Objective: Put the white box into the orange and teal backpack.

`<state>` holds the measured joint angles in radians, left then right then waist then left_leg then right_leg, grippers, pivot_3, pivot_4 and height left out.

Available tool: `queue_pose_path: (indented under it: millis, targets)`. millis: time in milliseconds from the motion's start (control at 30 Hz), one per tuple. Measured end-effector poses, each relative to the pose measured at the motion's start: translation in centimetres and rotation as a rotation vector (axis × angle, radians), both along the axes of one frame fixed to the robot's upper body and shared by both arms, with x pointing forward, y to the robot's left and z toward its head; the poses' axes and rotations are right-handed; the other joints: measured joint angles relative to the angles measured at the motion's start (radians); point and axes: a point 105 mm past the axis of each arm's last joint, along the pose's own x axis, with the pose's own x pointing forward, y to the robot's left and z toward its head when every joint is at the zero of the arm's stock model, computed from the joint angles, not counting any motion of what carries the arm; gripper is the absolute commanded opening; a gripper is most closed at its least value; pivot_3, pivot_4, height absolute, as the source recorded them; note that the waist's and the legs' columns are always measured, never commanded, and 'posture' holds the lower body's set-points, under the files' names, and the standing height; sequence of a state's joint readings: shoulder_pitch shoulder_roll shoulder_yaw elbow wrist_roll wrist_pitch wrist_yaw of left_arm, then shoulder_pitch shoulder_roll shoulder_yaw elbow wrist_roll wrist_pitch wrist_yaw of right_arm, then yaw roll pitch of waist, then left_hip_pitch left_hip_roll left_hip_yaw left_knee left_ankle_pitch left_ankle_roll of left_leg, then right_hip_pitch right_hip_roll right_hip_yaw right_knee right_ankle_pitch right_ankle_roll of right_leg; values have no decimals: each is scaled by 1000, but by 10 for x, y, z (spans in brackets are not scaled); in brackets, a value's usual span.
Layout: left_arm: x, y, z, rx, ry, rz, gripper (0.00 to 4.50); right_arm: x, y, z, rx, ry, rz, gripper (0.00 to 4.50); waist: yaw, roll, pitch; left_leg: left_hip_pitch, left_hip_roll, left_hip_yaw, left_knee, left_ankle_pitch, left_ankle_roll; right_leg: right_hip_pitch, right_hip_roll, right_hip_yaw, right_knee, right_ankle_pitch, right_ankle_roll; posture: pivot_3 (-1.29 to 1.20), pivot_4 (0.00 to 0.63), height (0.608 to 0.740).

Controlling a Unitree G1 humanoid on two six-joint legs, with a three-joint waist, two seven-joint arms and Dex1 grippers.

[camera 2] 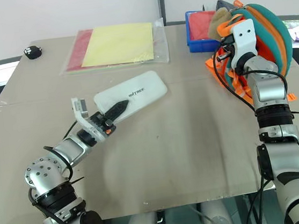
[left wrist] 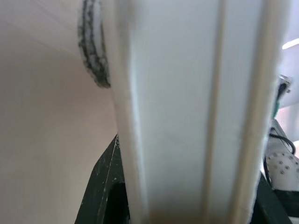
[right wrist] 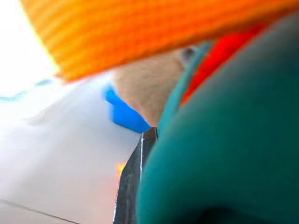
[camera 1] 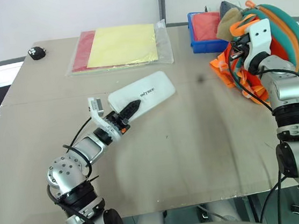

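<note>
- Far left, back of the tabletop point(camera 1: 198, 160): a small black object point(camera 1: 37, 52) lies well clear of the work; you can ignore it.
- Left arm: the left gripper point(camera 1: 130, 110) has its jaws clamped on the near end of the white box point(camera 1: 146, 93), one black finger point(camera 1: 129, 110) lying over the top face. The left wrist view shows the box's edge between the two fingers.
- The box sits at mid-tabletop, angled away to the right, its far end seemingly raised a little; keep it level and lead with the far end toward the backpack.
- Behind it: a clear sleeve of yellow and red sheets point(camera 1: 120, 46) lies flat, apart from the box; it should not obstruct a rightward carry.
- Back right: a blue bin point(camera 1: 204, 30) stands just beside the backpack; steer the box past it, not into it.
- Right edge: the orange and teal backpack point(camera 1: 283, 32) stands with loose orange straps point(camera 1: 223, 70) spilling onto the tabletop. These may snag the box's leading corner.
- The right gripper point(camera 1: 237, 45) is at the backpack's front, jaws together, apparently pinching fabric near the teal rim; what exactly it holds you cannot tell. Judge the mouth wide enough before feeding the box in.
</note>
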<state>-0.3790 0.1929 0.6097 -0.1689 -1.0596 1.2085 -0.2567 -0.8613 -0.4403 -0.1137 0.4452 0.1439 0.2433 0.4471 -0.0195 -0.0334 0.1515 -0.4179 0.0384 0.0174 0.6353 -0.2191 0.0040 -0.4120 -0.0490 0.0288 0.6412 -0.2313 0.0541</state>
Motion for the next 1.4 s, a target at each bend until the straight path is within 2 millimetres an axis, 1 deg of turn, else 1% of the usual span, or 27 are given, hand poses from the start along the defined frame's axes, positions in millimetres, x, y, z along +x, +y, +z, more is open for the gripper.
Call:
queue_pose_path:
  millis: [33, 67, 100, 133, 200, 267, 333, 400, 433, 467, 500, 533, 567, 600, 633, 700, 733, 833, 900, 1100, 1133, 1267, 1400]
  targets:
    - [3, 6, 3, 3, -23, 41, 1105, -5, 12, 8, 9, -26, 91, 39, -1, 1, 1, 0, 0, 0, 0, 0, 0, 0, 1, 0, 0, 0, 0, 0, 150, 740]
    - [6, 14, 6, 20, -39, 95, 1105, -13, 30, 20, 22, -59, 204, 39, -4, 2, 1, 1, 1, 0, 0, 0, 0, 0, 1, 0, 0, 0, 0, 0, 150, 740]
    - [8, 20, 7, 34, -45, 129, 1105, -19, 41, 29, 30, -83, 271, 39, -8, 2, 2, 1, 1, -1, 0, 0, 0, 0, 2, 0, 1, 0, 0, 0, 150, 740]
    - [10, 28, 10, 52, -56, 171, 1105, -29, 54, 42, 44, -111, 370, 39, -10, 2, 3, 1, 1, -1, 0, 0, 0, 0, 1, 0, 1, 0, 0, 0, 150, 740]
    - [11, 35, 14, 69, -71, 204, 1105, -39, 64, 54, 54, -137, 451, 39, -11, 2, 3, 0, 1, -1, 0, 0, 0, 0, 1, 0, 1, 0, 0, 0, 150, 740]
    - [12, 45, 20, 98, -102, 246, 1105, -58, 79, 68, 74, -156, 584, 39, -11, 2, 4, -1, 1, -1, 0, 0, 0, 0, 1, -1, 0, 0, 0, 0, 150, 740]
    - [12, 55, 28, 125, -135, 279, 1105, -79, 94, 76, 93, -154, 715, 39, -10, 2, 5, -2, 1, -1, -1, 0, 0, -1, 0, -1, -1, 0, 0, 0, 150, 740]
    - [10, 62, 33, 151, -158, 294, 1105, -95, 101, 77, 89, -138, 802, 39, -8, 2, 5, -4, 1, -3, -1, 0, 0, -1, 0, -3, 0, 0, 0, 0, 150, 740]
    - [6, 68, 36, 179, -177, 300, 1105, -106, 104, 74, 74, -115, 853, 39, -6, 2, 5, -6, 1, -3, -1, 0, 0, -1, 0, -4, -1, 0, 0, 0, 150, 740]
    - [2, 78, 41, 202, -198, 324, 1105, -113, 105, 67, 65, -78, 893, 39, -3, 2, 5, -6, 1, -4, 0, 0, 0, -1, -1, -5, -1, 0, 0, 0, 150, 740]
    - [1, 78, 42, 205, -205, 327, 1105, -114, 105, 66, 64, -70, 898, 39, 5, 2, 5, -6, 0, -3, 1, 0, 0, -2, -2, -5, -4, 0, 0, 0, 150, 740]
    - [-6, 79, 49, 259, -266, 311, 1105, -123, 105, 54, -13, -31, 912, 39, 13, 0, 6, -8, 0, -6, 1, 0, 0, -2, -2, -8, -5, 0, 0, 0, 150, 740]
    - [-12, 80, 53, 285, -301, 302, 1105, -127, 103, 44, -52, -2, 915, 39, 16, -1, 5, -8, 0, -7, 1, 0, 0, -1, -2, -9, -6, 0, 0, 0, 150, 740]
    - [-21, 81, 59, 332, -347, 263, 1105, -130, 100, 25, -100, 53, 914, 39, 18, -3, 5, -9, 0, -7, 1, 0, 0, -1, -2, -10, -6, 0, -1, 0, 150, 740]
    - [-31, 80, 65, 377, -383, 191, 1105, -130, 97, 4, -118, 121, 905, 39, 18, -3, 6, -9, 0, -7, 1, 0, 0, -1, -2, -10, -6, 0, -1, 0, 150, 740]
    - [-46, 72, 77, 392, -459, 55, 1105, -132, 92, -14, -130, 186, 902, 39, 18, 1, 8, -9, 0, -7, 2, 0, 0, -1, -2, -9, -6, -1, -1, 0, 150, 740]
    - [-53, 68, 86, 384, -508, 6, 1105, -133, 91, -15, -140, 190, 905, 39, 18, 1, 9, -9, 0, -7, 3, 0, 0, -1, -2, -9, -6, -1, -1, 0, 150, 740]
    - [-63, 62, 97, 402, -568, -91, 1105, -138, 87, -10, -165, 175, 911, 39, 15, 0, 9, -6, 1, -7, 5, 0, 0, 0, -1, -9, -2, -3, -5, 0, 150, 740]
    - [-71, 57, 106, 425, -613, -179, 1105, -142, 81, -11, -170, 188, 912, 39, 15, 0, 9, -3, 1, -6, 5, 0, 0, 1, -1, -8, 0, -3, -5, 0, 150, 740]
    - [-77, 46, 109, 374, -647, -286, 1105, -141, 77, -7, -157, 190, 896, 39, 9, -1, 10, -1, 1, -4, 4, 0, 0, 2, -1, -6, 0, -2, -4, 0, 150, 740]
    - [-78, 45, 111, 361, -646, -305, 1105, -140, 77, -6, -152, 189, 897, 39, 8, -2, 11, -1, 1, -4, 4, 0, 0, 2, -1, -6, 0, -1, -1, 0, 150, 740]
    - [-86, 46, 118, 274, -625, -397, 1105, -137, 75, -3, -146, 195, 888, 39, 6, -3, 12, -1, 1, -3, 3, 0, 0, 1, -1, -6, 0, -1, -1, 0, 150, 740]
    - [-94, 44, 121, 279, -624, -463, 1105, -135, 75, -1, -146, 194, 887, 39, 7, -3, 12, -1, 1, -3, 3, 0, 0, 1, -1, -5, 0, -1, -1, 0, 150, 740]
